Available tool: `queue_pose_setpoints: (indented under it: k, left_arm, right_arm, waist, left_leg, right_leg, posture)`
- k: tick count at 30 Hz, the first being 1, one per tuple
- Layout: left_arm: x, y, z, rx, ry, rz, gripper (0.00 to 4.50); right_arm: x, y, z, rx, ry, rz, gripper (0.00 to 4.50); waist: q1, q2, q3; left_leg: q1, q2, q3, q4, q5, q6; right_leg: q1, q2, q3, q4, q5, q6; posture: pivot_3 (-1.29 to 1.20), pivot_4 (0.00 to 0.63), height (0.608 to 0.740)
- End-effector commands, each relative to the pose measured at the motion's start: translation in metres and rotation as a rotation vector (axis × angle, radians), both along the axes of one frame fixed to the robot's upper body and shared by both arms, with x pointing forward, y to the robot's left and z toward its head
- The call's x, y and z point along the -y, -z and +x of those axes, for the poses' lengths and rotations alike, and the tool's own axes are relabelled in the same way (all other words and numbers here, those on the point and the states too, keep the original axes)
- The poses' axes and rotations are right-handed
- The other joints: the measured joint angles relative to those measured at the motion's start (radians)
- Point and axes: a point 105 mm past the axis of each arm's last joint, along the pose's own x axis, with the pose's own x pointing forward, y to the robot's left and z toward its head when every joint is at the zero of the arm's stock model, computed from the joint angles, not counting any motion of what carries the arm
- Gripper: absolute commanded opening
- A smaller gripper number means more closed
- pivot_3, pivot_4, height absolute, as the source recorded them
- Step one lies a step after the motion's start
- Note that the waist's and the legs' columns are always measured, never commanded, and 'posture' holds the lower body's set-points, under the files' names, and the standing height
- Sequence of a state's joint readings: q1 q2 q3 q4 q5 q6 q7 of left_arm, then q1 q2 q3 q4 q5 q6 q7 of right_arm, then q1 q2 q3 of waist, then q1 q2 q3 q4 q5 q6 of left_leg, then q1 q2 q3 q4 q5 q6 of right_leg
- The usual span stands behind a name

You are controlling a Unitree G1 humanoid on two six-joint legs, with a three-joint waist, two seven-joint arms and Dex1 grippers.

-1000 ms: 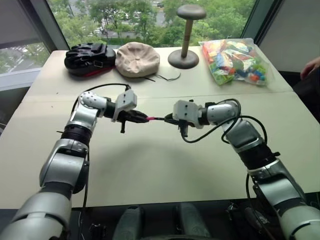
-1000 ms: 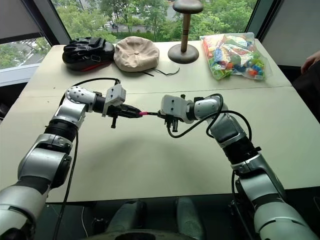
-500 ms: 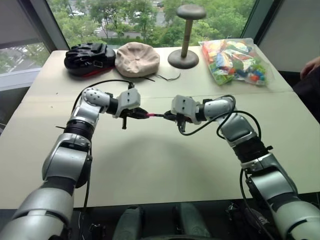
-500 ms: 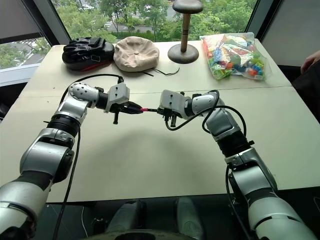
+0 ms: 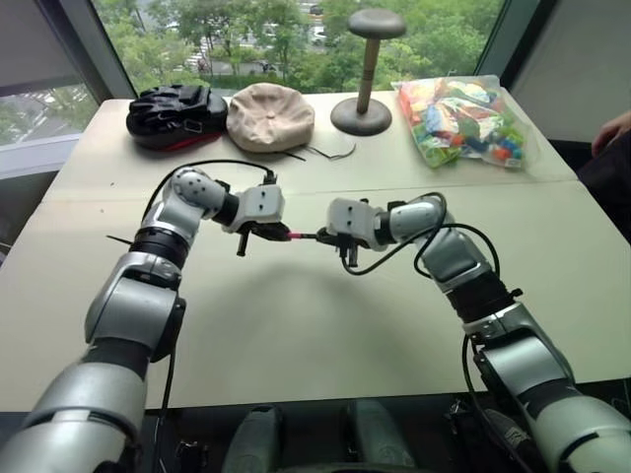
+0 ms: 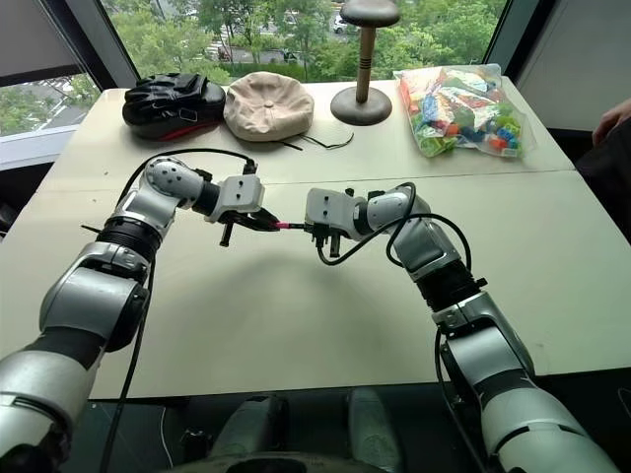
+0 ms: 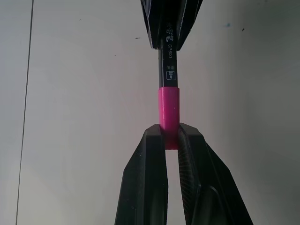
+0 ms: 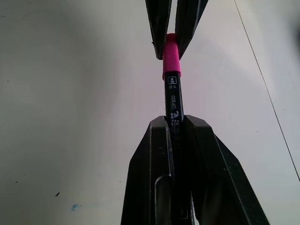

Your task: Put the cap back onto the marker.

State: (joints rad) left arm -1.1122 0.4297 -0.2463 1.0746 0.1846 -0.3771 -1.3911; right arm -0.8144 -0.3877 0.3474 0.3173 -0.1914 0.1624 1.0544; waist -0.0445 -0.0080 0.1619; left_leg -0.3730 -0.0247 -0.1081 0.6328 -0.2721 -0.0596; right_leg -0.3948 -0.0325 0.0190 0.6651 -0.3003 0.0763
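Cap [image 7: 169, 110], pink, sits in line with the marker [image 8: 172, 104] & touches its dark barrel end-to-end; whether it's pushed fully home can't be told. Both are held in the air above the table [image 5: 325, 325], between the two arms, roughly mid-table.

Hidden bits: far end of the cap is partly covered by the left gripper's fingers [image 7: 147, 183], but its tip is visible in the gap between them. Rear of the marker disappears inside the right gripper [image 8: 174, 123]; only the short printed stretch of barrel shows between the two grippers. In head views the pair is just a thin pink-and-dark line, detail too small to read.

Jaws: left gripper [image 7: 169, 135] pinches the cap, fingertips pressed on either side of its end, most of the cap sticking out past them. Right gripper pinches the marker barrel, fingers tight against it on both sides. The grippers face each other tip to tip, close but apart, w/ cap and barrel bridging the gap.

Room: tabletop beneath & toward the near edge is bare. Clutter is well apart along the far edge: black cap-like item [image 5: 175, 113], beige hat [image 5: 270, 115], hat stand [image 5: 367, 69], bag of coloured blocks [image 5: 461, 120]. A person's hand [image 5: 613, 130] is cut off at the right frame edge.
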Motion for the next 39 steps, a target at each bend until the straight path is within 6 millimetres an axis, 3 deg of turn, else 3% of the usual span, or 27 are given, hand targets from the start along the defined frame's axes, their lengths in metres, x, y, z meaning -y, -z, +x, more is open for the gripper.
queue_pose_setpoints:
  k: [1, 5, 9, 12, 17, 21, 24, 27, 30, 39]
  left_arm:
    - [0.047, -0.044, -0.002, 0.141, 0.133, -0.157, 0.06]
    - [0.028, -0.054, 0.010, 0.196, 0.034, -0.181, 0.06]
    - [0.022, -0.056, 0.014, 0.242, 0.013, -0.166, 0.06]
    - [0.022, -0.057, 0.016, 0.259, 0.006, -0.169, 1.17]
    - [0.014, -0.068, 0.028, 0.393, -0.081, -0.186, 3.59]
    - [-0.005, -0.093, 0.039, 0.459, -0.226, -0.340, 3.59]
    - [-0.026, -0.102, 0.043, 0.403, -0.357, -0.482, 3.59]
    - [-0.044, -0.096, 0.040, 0.284, -0.481, -0.621, 3.59]
    - [-0.052, -0.079, 0.024, 0.184, -0.614, -0.713, 3.59]
    - [-0.057, -0.048, -0.018, -0.009, -0.916, -0.873, 3.59]
  right_arm:
    - [-0.029, -0.034, -0.001, 0.111, -0.082, 0.089, 0.00]
    - [0.008, -0.044, 0.021, 0.147, 0.040, 0.071, 0.00]
    - [0.020, -0.046, 0.026, 0.160, 0.058, 0.054, 0.00]
    - [0.022, -0.045, 0.025, 0.156, 0.056, 0.049, 0.00]
    - [0.036, -0.039, 0.025, 0.141, 0.087, 0.037, 0.00]
    - [0.067, -0.043, 0.031, 0.152, 0.198, 0.044, 0.00]
    - [0.093, -0.050, 0.036, 0.107, 0.345, 0.148, 0.00]
    - [0.122, -0.057, 0.044, 0.049, 0.577, 0.306, 0.00]
    - [0.148, -0.045, 0.040, -0.062, 0.790, 0.422, 0.00]
    - [0.147, -0.011, 0.016, -0.164, 0.929, 0.481, 0.00]
  waist:
    - [0.000, 0.000, 0.000]
    - [0.000, 0.000, 0.000]
    - [0.000, 0.000, 0.000]
    - [0.001, 0.000, 0.000]
    - [0.000, 0.000, 0.000]
    - [0.000, 0.000, 0.000]
    - [0.000, 0.000, 0.000]
    - [-0.001, 0.000, 0.000]
    - [0.000, 0.001, -0.001]
    - [0.006, 0.001, -0.001]
  left_leg:
    - [0.000, 0.000, 0.000, 0.000, 0.000, 0.000]
    - [0.000, 0.000, 0.000, 0.000, 0.000, 0.000]
    - [0.000, 0.000, 0.000, 0.000, 0.000, 0.000]
    - [0.000, 0.000, 0.000, 0.000, 0.000, 0.000]
    - [0.000, 0.000, 0.000, 0.000, 0.000, 0.000]
    - [0.000, 0.000, 0.000, 0.000, 0.000, 0.000]
    - [-0.001, 0.001, 0.000, 0.000, 0.000, 0.000]
    - [0.000, 0.002, 0.000, 0.000, 0.000, 0.000]
    - [0.000, 0.003, -0.001, -0.001, 0.000, 0.000]
    - [0.001, 0.003, -0.001, 0.000, 0.000, -0.001]
  right_leg:
    - [0.000, 0.000, 0.000, 0.000, 0.000, 0.000]
    - [0.000, 0.000, 0.000, 0.000, 0.000, 0.000]
    - [0.000, 0.000, 0.000, 0.000, 0.000, 0.000]
    - [0.000, 0.000, 0.000, 0.000, 0.000, 0.000]
    - [-0.001, 0.000, 0.001, 0.000, 0.000, 0.000]
    - [-0.001, 0.000, 0.001, 0.000, 0.000, 0.000]
    - [-0.001, 0.000, 0.001, 0.000, 0.000, 0.000]
    - [-0.001, -0.001, 0.001, 0.001, 0.000, 0.000]
    - [-0.001, -0.002, 0.004, 0.002, 0.000, 0.000]
    - [0.002, -0.001, 0.006, 0.001, 0.000, 0.000]
  posture:
    - [0.00, 0.150, 0.740]
    - [0.00, 0.150, 0.740]
    - [0.00, 0.150, 0.740]
    - [0.00, 0.150, 0.740]
    - [0.00, 0.150, 0.740]
    - [0.00, 0.150, 0.740]
    - [0.00, 0.150, 0.740]
    - [0.00, 0.150, 0.740]
    - [0.00, 0.150, 0.740]
    - [0.00, 0.150, 0.740]
